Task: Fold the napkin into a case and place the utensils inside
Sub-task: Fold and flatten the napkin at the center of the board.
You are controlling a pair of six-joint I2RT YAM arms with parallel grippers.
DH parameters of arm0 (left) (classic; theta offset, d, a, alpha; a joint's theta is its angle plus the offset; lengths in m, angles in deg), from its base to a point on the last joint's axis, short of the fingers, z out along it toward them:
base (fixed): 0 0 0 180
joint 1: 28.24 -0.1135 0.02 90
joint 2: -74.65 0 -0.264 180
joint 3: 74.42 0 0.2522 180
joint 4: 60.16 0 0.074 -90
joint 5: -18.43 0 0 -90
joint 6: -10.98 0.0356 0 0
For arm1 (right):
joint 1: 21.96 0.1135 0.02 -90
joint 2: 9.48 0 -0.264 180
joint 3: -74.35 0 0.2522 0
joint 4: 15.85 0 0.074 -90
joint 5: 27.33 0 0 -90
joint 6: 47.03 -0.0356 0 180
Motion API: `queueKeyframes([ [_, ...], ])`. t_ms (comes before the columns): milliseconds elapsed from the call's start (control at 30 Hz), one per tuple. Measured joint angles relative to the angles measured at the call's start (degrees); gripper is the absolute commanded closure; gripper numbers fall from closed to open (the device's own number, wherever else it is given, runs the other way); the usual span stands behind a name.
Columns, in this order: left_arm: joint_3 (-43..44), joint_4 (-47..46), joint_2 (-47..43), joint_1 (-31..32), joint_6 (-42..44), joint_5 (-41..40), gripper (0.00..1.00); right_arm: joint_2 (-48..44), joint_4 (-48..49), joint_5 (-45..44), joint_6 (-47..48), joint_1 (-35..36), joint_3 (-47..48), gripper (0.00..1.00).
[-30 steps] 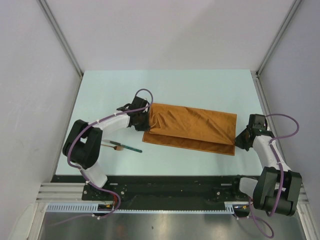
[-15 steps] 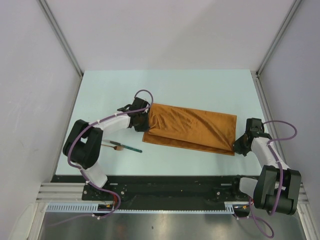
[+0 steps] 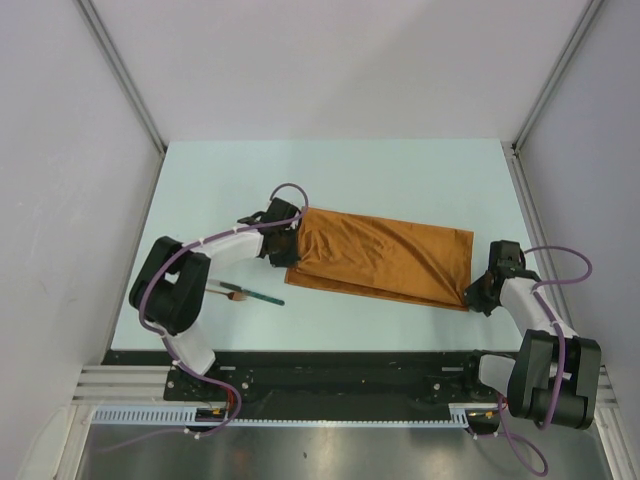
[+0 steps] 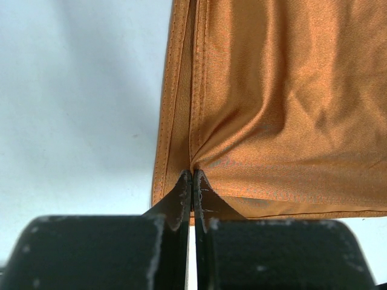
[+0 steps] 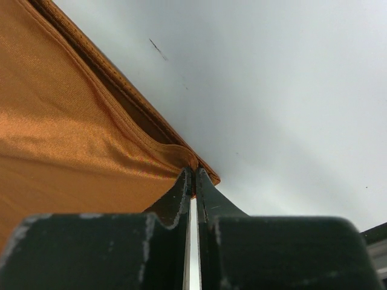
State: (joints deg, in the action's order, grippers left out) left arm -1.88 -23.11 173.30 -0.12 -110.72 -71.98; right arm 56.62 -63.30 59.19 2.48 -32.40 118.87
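Observation:
The rust-orange napkin (image 3: 385, 258) lies folded over itself as a wide layered rectangle in the middle of the table. My left gripper (image 3: 288, 247) is shut on its left edge; in the left wrist view the tips (image 4: 192, 176) pinch a fold of the cloth (image 4: 284, 109). My right gripper (image 3: 472, 294) is shut on the near right corner; in the right wrist view the tips (image 5: 193, 172) pinch the hem of the cloth (image 5: 66, 139). The utensils (image 3: 245, 293), one with a dark teal handle and one pale wooden with a brown end, lie left of the napkin.
The pale table (image 3: 400, 175) has grey walls on three sides with metal posts at the back corners (image 3: 512, 148). The black base rail (image 3: 340, 370) runs along the near edge.
My right gripper has pulled the napkin's near right corner toward the near edge. The left gripper holds the left edge and has barely moved. The cloth's top layer has shifted.

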Motion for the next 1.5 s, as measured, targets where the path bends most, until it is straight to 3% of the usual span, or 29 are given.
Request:
queueKeyframes([
  [233,-0.5,-0.2,0.4,0.1,-0.4,0.0,1.00,0.0,0.9,-0.2,0.0,0.0,0.0,0.90],
  [433,-1.0,-0.2,0.4,0.2,-0.9,-0.8,1.00,-0.1,1.0,-0.2,0.2,0.0,0.0,0.76],
  [533,-1.8,-0.5,-0.1,0.2,-1.0,-1.2,1.00,-2.3,-0.3,-0.9,0.4,0.0,0.0,0.83],
  [633,-3.4,-0.1,-1.9,0.2,-1.3,-1.9,1.00,-6.2,-1.3,-1.9,0.2,0.0,0.0,0.99],
  [1000,-5.2,0.1,-3.8,1.1,-1.5,-2.2,1.00,-5.4,-1.1,-2.3,0.2,0.3,0.0,1.00],
  [1167,-7.5,-0.5,-5.5,2.1,-2.0,-1.9,1.00,-4.6,-0.7,-2.5,0.9,0.6,0.0,0.85],
  [1500,-9.8,-1.8,-7.2,2.1,-2.9,-1.7,0.98,-3.5,0.2,-3.0,2.6,1.7,0.3,0.75],
])
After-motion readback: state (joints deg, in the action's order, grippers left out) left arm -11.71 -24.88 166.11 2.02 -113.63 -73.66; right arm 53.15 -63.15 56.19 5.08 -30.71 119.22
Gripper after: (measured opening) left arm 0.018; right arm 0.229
